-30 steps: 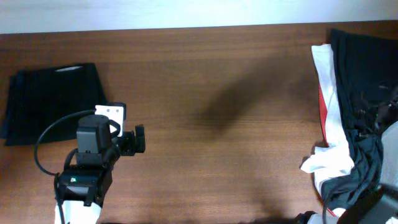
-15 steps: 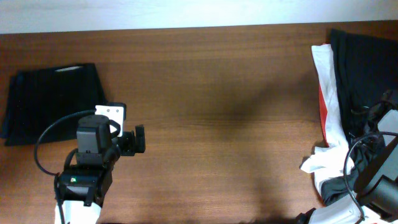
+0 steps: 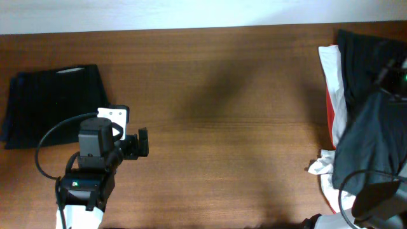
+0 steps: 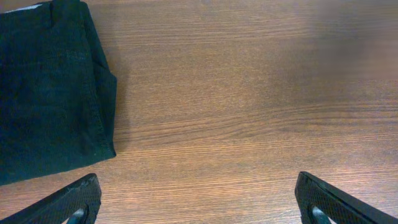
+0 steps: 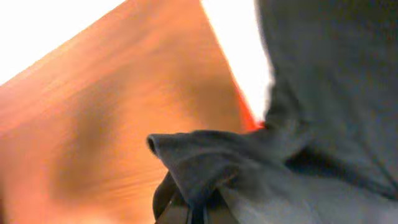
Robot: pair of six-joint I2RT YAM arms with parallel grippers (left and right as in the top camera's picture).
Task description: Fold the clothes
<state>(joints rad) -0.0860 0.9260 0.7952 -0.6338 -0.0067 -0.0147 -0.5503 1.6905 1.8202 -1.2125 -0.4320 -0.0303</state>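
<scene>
At the table's right edge my right gripper (image 3: 393,71) is shut on a bunch of dark fabric, and the clothes (image 3: 369,146) hang from it as a dark sheet lifted off the pile. In the right wrist view the jaws (image 5: 199,211) pinch a thick fold of that dark cloth (image 5: 205,162); no lettering shows. My left gripper (image 3: 141,141) rests at the left, open and empty. Its fingertips (image 4: 81,196) stand wide apart over bare wood.
A folded black garment (image 3: 54,105) lies at the far left, its corner close to the left gripper (image 4: 199,202) and also seen in the left wrist view (image 4: 50,93). Under the lifted cloth, a white garment (image 3: 334,89) with a red strip (image 3: 329,108) lies at the right edge.
The right gripper shut on dark fabric in the pile and rose toward the far edge, drawing the garment up with it. The left arm has not moved.
</scene>
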